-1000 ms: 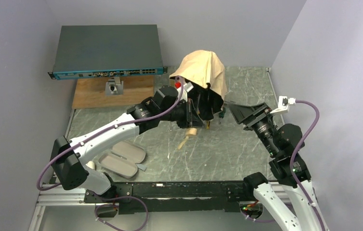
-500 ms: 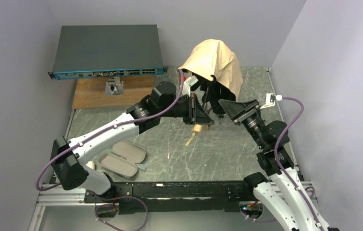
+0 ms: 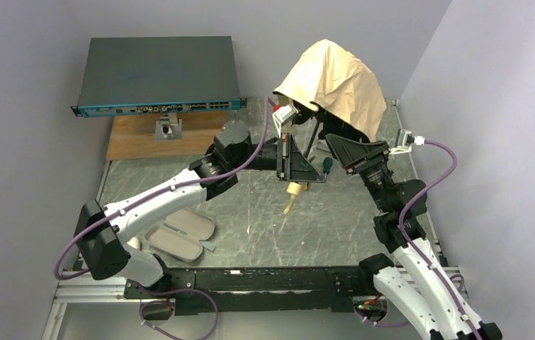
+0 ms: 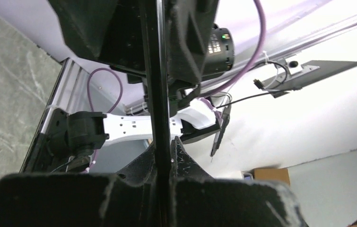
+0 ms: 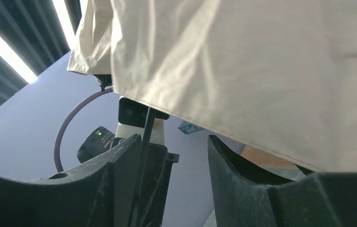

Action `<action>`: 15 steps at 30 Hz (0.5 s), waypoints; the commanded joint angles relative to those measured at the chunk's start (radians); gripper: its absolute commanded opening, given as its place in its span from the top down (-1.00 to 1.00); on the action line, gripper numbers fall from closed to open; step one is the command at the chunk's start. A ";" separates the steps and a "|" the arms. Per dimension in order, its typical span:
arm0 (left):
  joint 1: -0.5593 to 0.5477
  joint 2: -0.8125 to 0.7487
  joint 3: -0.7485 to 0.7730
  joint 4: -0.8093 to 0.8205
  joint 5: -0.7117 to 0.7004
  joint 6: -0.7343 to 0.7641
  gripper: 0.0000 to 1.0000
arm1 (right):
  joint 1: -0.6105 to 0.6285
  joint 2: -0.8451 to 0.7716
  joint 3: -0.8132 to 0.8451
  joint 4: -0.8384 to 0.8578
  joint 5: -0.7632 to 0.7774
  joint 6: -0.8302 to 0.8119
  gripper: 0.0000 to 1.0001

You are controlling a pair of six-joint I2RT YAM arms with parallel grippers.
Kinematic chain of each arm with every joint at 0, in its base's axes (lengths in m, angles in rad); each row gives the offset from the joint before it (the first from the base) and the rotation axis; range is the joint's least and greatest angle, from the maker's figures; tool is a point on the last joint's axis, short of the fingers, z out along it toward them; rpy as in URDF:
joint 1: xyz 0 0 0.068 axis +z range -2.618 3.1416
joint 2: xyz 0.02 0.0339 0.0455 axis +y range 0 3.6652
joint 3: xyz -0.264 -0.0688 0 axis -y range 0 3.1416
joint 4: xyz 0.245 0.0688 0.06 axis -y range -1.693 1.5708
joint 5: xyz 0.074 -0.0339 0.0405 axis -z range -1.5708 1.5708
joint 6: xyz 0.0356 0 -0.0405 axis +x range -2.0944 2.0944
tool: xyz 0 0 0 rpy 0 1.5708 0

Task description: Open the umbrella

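Opening the umbrella (image 3: 335, 81): you were partway through, by my reading. It hung up above the table (image 3: 250, 219), its cover loose and drooping, not spread.
Next move: you needed, I judge, to bring the right pincer (image 5: 172, 142) onto the runner under the fabric. You then had to push it toward the tip while the left pincer (image 4: 163, 151) held firm. The runner itself was hidden.
Canopy (image 5: 261, 61): the tan fabric sagged like a hood over the top of the shaft (image 4: 155, 71), above both pincers. In the right wrist view its hem ran just over your right pincer's fingers.
Left pincer: it was clamped tight on the black shaft, below the canopy and above the handle (image 3: 293, 189).
Right pincer: its jaws stood apart under the hem, and nothing showed between them. A thin black rod (image 5: 144, 132) passed just beside one finger; whether it touched, I could not tell.
Shaft: it ran straight through your left pincer's grip, steeply up toward the canopy.
Handle: the cream handle hung just below the left pincer, clear of the table.
Strap (image 3: 289, 207): it dangled from the handle's lower end.
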 commanded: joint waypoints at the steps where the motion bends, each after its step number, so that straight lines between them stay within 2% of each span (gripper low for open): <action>1: -0.014 -0.034 0.004 0.265 0.065 -0.005 1.00 | 0.000 0.008 -0.018 0.186 -0.009 0.020 -0.10; 15: -0.060 0.001 0.017 0.300 0.100 0.013 1.00 | 0.001 0.088 -0.002 0.403 -0.090 0.047 -0.05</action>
